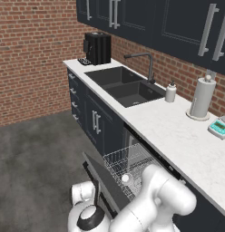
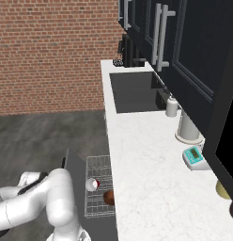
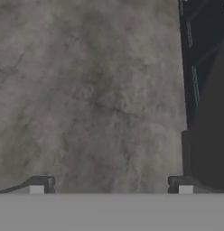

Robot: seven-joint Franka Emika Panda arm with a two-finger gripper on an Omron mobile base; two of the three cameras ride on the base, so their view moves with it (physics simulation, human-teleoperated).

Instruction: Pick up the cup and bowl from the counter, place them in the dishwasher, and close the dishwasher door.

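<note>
Pincer (image 3: 111, 185) spread wide and empty, tips over grey concrete floor (image 3: 86, 90), just beside dark navy-grey flat dishwasher door (image 3: 206, 113) at the hand view's right edge. Small mostly white tapered cup with a little red at one side and glossy dark-brown rounded bowl (image 2: 109, 197) sitting in light-grey wire rack (image 2: 99, 169) of open under-bench dishwasher (image 1: 132, 167). Long white marbled stone bench (image 2: 146, 179) alongside.
</note>
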